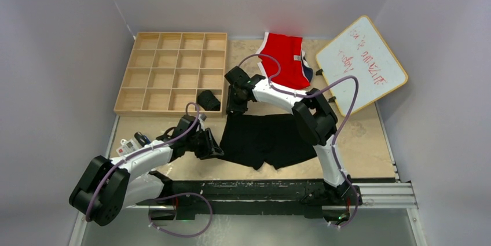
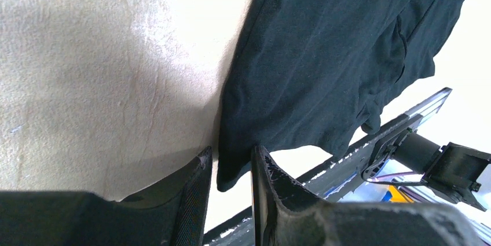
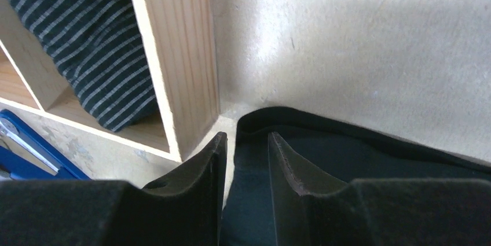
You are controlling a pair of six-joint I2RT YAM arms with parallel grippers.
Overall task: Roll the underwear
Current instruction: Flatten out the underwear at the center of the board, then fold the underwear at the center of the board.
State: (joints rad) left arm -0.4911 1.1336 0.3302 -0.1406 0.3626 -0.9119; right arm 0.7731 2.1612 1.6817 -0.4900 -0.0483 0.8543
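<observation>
Black underwear lies flat on the table. The left claw is at its edge. The right claw is at its corner, beside the wooden tray. Cloth sits inside both claws; I cannot tell if they pinch it. Red briefs lie behind.

Black, red and pale wood are set off against a mottled beige table.

The spread underwear is seen in plain black, with no pattern. The rolled underwear is shown dark with fine pale-grey stripes. The tray is left in light, unpainted wood. The briefs are coloured bright red and trimmed in white. The board is white, marked in red and framed in tan wood. The left arm and the right arm are finished in white and black, and the cables in lilac. The left gripper and the right gripper are seen in matt black.
</observation>
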